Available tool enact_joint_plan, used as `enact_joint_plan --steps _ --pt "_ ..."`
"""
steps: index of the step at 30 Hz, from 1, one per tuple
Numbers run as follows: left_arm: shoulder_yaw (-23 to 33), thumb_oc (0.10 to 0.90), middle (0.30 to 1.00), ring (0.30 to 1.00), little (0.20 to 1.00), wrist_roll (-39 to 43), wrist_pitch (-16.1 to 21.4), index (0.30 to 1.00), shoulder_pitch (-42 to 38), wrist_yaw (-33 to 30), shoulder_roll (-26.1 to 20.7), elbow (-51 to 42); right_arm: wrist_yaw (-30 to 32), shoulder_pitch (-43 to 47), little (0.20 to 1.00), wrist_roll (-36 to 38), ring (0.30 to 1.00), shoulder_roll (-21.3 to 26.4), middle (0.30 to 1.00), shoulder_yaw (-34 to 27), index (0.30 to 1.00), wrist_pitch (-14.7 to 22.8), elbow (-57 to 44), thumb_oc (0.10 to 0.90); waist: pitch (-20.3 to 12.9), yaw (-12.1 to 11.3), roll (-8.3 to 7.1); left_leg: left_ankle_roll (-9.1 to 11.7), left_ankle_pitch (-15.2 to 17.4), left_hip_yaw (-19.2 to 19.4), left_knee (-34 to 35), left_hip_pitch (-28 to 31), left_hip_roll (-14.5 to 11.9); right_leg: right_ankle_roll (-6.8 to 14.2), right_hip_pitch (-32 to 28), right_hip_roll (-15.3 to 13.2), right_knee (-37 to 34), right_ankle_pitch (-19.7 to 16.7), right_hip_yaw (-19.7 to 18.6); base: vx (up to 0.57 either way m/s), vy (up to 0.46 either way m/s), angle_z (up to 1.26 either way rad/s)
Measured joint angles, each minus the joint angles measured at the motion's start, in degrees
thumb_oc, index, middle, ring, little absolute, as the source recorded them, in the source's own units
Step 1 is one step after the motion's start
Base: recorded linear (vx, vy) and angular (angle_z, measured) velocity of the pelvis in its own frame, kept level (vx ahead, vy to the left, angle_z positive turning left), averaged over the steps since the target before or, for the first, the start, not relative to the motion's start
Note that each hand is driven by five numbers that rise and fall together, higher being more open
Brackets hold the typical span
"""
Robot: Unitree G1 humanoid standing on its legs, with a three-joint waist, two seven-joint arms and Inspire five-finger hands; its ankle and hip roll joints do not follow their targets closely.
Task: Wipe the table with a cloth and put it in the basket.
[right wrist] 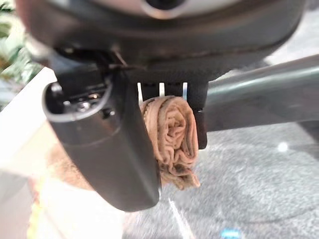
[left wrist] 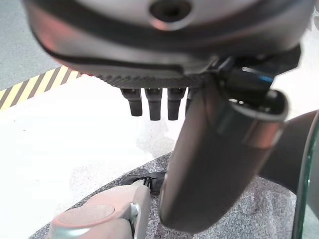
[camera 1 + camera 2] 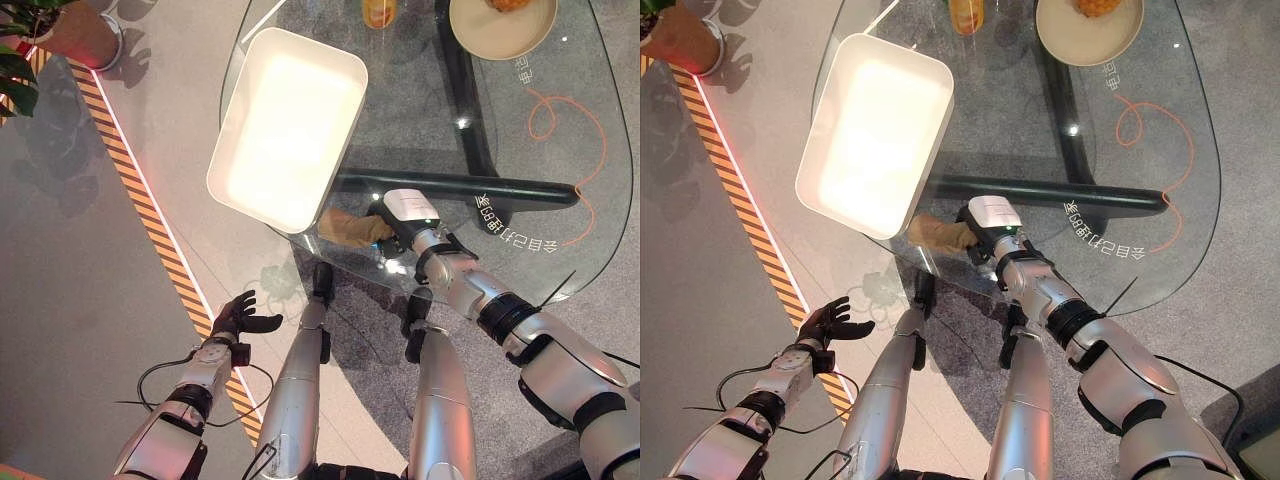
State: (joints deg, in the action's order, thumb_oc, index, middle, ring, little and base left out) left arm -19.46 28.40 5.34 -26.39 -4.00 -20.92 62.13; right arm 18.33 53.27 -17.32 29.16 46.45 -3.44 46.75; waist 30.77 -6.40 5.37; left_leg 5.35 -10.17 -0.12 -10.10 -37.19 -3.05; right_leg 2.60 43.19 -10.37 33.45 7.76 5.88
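A bunched tan cloth (image 3: 348,227) is held in my right hand (image 3: 400,222) at the near edge of the glass table (image 3: 560,130), just beside the near corner of the white basket (image 3: 288,125). In the right wrist view the fingers and thumb curl round the rolled cloth (image 1: 172,137). The basket sits on the table's left part, overhanging its edge, with nothing inside. My left hand (image 3: 240,316) hangs low at the left, over the floor beside the striped line, fingers relaxed and spread.
A cream plate (image 3: 502,25) with food stands at the table's far side, with an orange bottle (image 3: 378,12) to its left. A potted plant (image 3: 70,30) sits on the floor at far left. A yellow-black striped line (image 3: 150,215) runs along the floor.
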Motion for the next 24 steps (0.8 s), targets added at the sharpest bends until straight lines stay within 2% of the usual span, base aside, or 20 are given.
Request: enact_joint_plan --steps 9,16,19,24 --pt "-0.05 0.800 0.900 0.900 0.900 0.05 -0.01 0.900 0.08 -0.06 -0.39 -0.45 9.98 0.69 0.200 6.27 0.300 1.23 0.300 -10.63 0.300 -0.83 5.67 0.100 0.00 0.24 0.00 -0.08 -0.03 -0.34 -0.08 -1.29 0.12 0.10 0.75 0.24 -0.66 -0.09 0.25 0.00 0.000 0.00" --pt "-0.06 0.800 0.900 0.900 0.900 0.06 -0.02 0.900 0.07 -0.06 -0.44 -0.97 11.82 0.79 0.200 8.57 0.300 1.50 0.300 -12.33 0.300 1.58 8.28 0.100 0.01 0.17 -0.02 -0.20 -0.15 -0.47 -0.72 -1.79 0.26 0.36 0.93 0.20 -0.65 -0.23 0.23 0.00 0.000 0.00" --pt "-0.10 0.800 0.900 0.900 0.900 0.06 -0.03 0.900 0.04 -0.04 -0.53 -1.11 12.15 1.24 0.200 10.14 0.300 1.49 0.300 -15.16 0.300 2.71 11.56 0.100 0.02 0.03 -0.04 -0.51 0.16 -0.52 -1.22 -1.97 0.50 0.29 0.84 -0.02 -0.62 -0.26 0.18 0.00 -0.005 0.01" --pt "-0.12 0.800 0.900 0.900 0.900 0.07 -0.04 0.900 0.07 0.30 -1.92 -1.11 14.59 2.57 0.200 17.23 0.300 1.63 0.300 -21.72 0.300 2.73 17.94 0.100 0.03 0.07 -0.06 -0.50 0.48 -0.60 -1.94 -2.36 0.75 0.61 0.73 -0.19 -0.73 -0.29 0.16 0.00 0.000 0.00"
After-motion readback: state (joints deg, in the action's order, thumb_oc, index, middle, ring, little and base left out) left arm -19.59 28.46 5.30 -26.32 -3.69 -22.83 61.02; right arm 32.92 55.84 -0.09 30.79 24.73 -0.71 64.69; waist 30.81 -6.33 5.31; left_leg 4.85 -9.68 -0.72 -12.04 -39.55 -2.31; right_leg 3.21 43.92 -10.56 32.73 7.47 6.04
